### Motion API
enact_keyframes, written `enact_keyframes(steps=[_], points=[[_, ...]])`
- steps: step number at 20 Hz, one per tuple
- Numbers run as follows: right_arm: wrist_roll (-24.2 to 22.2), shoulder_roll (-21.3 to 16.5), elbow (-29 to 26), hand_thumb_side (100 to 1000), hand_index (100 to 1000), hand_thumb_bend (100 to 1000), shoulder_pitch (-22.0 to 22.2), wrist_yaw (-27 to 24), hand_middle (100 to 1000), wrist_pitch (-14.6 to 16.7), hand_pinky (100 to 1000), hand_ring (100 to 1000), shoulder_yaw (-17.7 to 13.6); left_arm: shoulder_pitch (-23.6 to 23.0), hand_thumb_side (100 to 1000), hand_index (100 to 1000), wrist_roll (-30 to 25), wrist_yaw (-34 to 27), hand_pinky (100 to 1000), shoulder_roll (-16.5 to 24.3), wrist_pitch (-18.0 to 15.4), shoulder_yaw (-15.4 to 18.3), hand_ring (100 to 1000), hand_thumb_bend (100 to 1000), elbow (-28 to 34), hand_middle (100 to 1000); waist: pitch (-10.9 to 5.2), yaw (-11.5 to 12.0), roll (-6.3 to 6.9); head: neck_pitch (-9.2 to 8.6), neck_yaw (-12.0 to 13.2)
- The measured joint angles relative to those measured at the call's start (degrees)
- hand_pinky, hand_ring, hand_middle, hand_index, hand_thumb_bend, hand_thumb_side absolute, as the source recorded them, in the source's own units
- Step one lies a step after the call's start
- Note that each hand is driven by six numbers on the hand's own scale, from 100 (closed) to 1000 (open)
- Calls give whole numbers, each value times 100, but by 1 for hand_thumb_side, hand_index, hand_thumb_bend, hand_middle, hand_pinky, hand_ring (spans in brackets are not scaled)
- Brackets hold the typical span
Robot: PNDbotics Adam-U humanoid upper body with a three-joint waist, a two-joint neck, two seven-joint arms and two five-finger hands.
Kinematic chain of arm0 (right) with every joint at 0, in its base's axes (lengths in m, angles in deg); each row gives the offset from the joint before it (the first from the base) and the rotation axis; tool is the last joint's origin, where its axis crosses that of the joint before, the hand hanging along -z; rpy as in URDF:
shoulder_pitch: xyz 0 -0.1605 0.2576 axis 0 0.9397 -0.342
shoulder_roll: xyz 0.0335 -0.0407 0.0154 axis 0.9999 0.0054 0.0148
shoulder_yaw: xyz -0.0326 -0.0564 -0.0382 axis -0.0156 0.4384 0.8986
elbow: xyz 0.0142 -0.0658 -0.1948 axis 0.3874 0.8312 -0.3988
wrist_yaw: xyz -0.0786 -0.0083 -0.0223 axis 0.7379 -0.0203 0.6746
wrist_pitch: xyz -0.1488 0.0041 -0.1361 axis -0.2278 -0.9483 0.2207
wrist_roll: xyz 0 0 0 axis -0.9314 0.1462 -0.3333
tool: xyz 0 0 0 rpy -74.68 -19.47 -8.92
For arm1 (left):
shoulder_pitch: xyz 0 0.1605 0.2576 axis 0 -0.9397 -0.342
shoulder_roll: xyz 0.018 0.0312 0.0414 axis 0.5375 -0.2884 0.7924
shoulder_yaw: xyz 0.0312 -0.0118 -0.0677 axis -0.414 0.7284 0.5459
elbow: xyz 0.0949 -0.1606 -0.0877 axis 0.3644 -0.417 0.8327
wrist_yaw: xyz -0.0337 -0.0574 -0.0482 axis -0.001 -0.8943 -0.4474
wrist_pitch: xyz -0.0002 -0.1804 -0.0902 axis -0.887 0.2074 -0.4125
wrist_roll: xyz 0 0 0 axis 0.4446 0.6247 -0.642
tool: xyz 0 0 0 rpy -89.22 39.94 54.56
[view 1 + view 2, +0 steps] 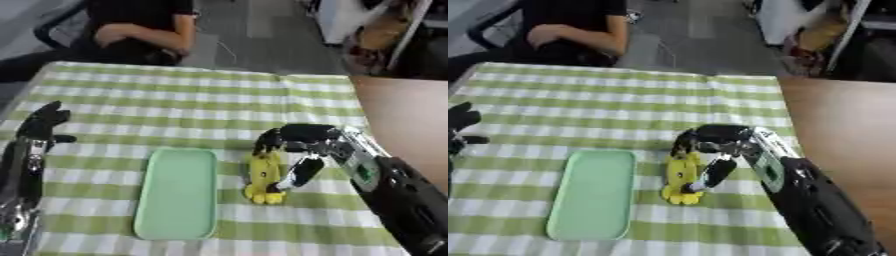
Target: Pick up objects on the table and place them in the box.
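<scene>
A yellow toy [263,177], long and narrow with a lumpy lower end, stands upright on the green-and-white checked tablecloth [192,100], just to the right of a pale green tray [178,192]. The tray is a shallow rounded rectangle lying lengthwise toward the robot, and nothing sits in it.

The right hand [302,145] comes in from the right of the tray and is bent over the toy. Its fingers curl down around the toy's upper end on the side nearer the tray, and the thumb [293,174] reaches down along the toy's far side to touch it near the lower end. The toy rests on the cloth between them.

The left hand [44,122] shows well to the left of the tray, near the table's edge, fingers relaxed and pointing up, holding nothing.
</scene>
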Motion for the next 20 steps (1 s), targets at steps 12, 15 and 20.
enact_keyframes(steps=[12, 15, 20], points=[[74, 1, 28, 528, 852, 538, 40, 161, 813, 75, 692, 734, -1, 36, 1000, 765, -13, 0, 621, 0, -10, -31, 815, 677, 3, 895, 0, 1, 2, -1, 0], [88, 3, 26, 522, 843, 531, 42, 240, 801, 88, 666, 725, -1, 37, 1000, 766, -15, 0, 621, 0, -8, -32, 815, 677, 4, 895, 0, 2, 2, -1, 0], [136, 38, 26, 508, 821, 506, 45, 369, 760, 136, 543, 650, -1, 37, 1000, 766, -21, 0, 621, -1, -2, -32, 816, 677, 29, 895, 1, 3, 4, -1, 0]])
